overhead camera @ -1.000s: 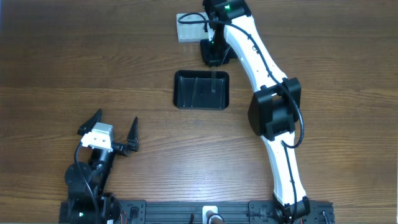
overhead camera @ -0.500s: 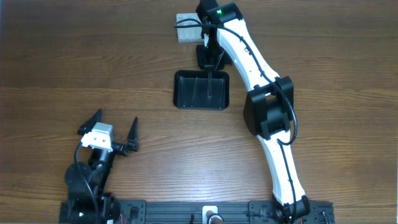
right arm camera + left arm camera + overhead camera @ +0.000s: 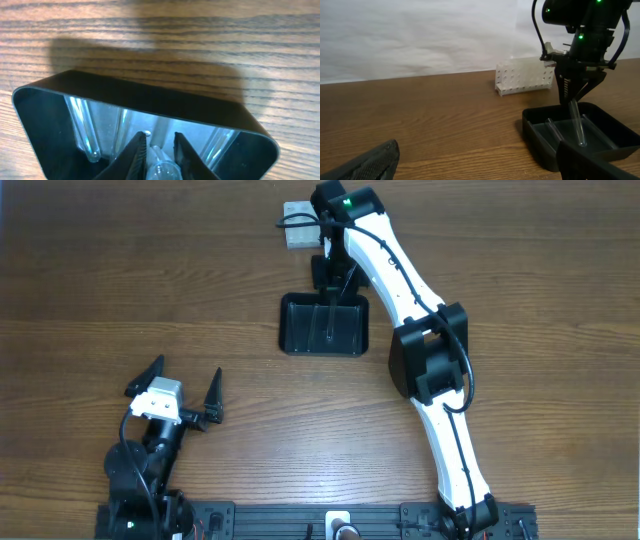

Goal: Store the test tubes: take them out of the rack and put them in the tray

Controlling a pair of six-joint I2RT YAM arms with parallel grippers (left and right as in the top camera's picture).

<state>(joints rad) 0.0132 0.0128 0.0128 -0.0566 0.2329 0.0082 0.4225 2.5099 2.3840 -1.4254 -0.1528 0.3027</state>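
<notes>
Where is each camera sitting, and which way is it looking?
Top view: fixed above, looking straight down on the table; both arms show, left gripper open, right gripper over the tray.
Left wrist view: on the left arm, low, looking across the table at the rack; its own fingers show.
Right wrist view: on the right arm, looking down into the tray; its fingers pinch a test tube.
Shared: top and left wrist views both show rack, tray and right gripper.

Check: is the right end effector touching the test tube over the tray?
Touching: left wrist view shows the test tube pinched in the right end effector.
</notes>
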